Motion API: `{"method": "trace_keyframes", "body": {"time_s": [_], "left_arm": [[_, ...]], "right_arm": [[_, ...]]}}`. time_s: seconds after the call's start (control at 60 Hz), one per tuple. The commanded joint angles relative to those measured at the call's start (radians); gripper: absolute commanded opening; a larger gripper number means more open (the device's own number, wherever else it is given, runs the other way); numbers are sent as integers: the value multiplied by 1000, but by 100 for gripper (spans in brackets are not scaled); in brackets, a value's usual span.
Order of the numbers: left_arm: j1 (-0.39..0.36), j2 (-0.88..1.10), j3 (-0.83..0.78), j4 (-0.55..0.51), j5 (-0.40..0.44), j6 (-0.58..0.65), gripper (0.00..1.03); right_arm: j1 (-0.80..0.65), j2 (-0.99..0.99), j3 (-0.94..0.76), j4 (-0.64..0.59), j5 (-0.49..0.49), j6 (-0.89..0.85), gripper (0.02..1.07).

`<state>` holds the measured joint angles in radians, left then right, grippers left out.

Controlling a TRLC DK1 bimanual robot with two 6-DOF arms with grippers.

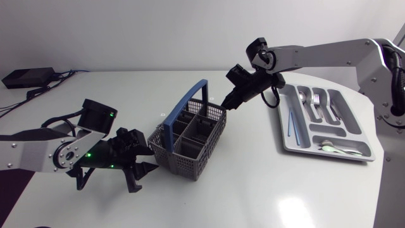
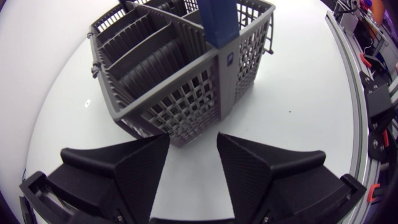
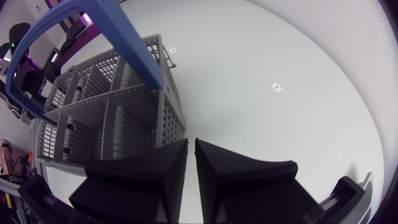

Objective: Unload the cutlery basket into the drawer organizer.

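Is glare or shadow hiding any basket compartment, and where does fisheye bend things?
Head view: even light, soft shadow by the basket, no glare on the organizer. Left wrist view: table edge curves, basket walls splay, compartments readable. Right wrist view: same curving; compartments shaded under the blue handle, but readable.

Left arm (image 1: 44, 152): silver-grey links are joined by black housings; small green lights (image 1: 88, 155) are noted on the joints, and a black cable (image 1: 60, 120) is looped over the upper link. Right arm (image 1: 323, 54): pale grey links, black joints, a second cable (image 1: 276, 100) looped at the wrist. Left claw (image 2: 193, 155) and right claw (image 3: 191, 152) are finished in matte black, with broad wedge fingers (image 2: 124, 174) finely ribbed.
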<state>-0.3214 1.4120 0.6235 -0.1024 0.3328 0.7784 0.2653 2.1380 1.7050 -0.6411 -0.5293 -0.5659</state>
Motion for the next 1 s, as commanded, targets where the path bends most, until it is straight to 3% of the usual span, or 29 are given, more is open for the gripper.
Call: {"method": "trace_keyframes", "body": {"time_s": [0.0,0.55,0.983], "left_arm": [[30,28,33,35,5,-21,55],[134,157,185,99,18,-36,55],[137,321,370,109,20,-73,55]], "right_arm": [[22,-20,-38,-29,-14,-26,16],[97,-345,-469,-6,-6,-35,16],[103,-305,-409,32,15,29,16]]}}
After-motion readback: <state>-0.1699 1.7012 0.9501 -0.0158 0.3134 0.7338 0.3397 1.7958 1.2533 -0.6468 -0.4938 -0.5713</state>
